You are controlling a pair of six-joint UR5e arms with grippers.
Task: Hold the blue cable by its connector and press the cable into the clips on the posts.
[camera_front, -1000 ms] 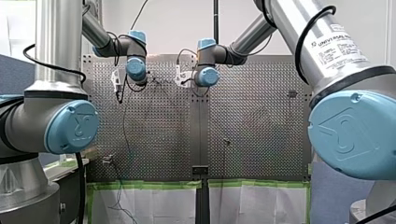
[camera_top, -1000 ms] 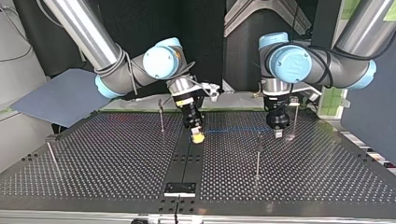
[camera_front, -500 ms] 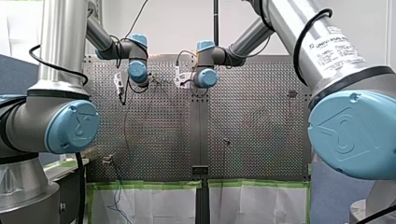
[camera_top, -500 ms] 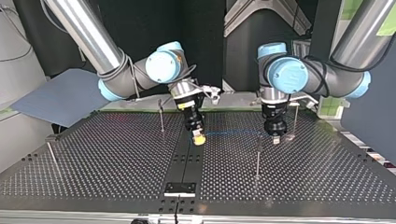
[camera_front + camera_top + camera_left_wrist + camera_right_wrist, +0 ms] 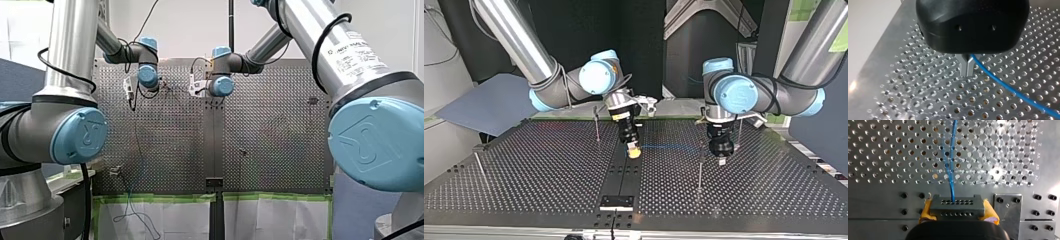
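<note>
1. Top view: the blue cable runs as a nearly level line above the tabletop. It is strung between my right end effector and my left end effector, and I cannot see it seated in any clip.
2. Right wrist view: the yellow pads are clamped on both sides of the dark connector. The cable leaves the connector's face and runs ahead over the holes.
3. Left wrist view: the metal fingers are pressed together, and the cable comes out at their root and trails off to one side. I judge it pinched there, though the black body hides the contact itself.
4. A near post stands just beside my left end effector. A second post stands beside my right arm, and a third post is behind my left end effector. The clips are too small to make out.
5. Likely troubles:
   - The thin cable could slide through the smooth metal fingers and lose its tension.
   - The span could pass beside a clip rather than into it if the height or line is off.
   - My left end effector could knock the near post.
   - Too hard a pull could strain the cable where it enters the connector.
6. No containers show in any view.
</note>
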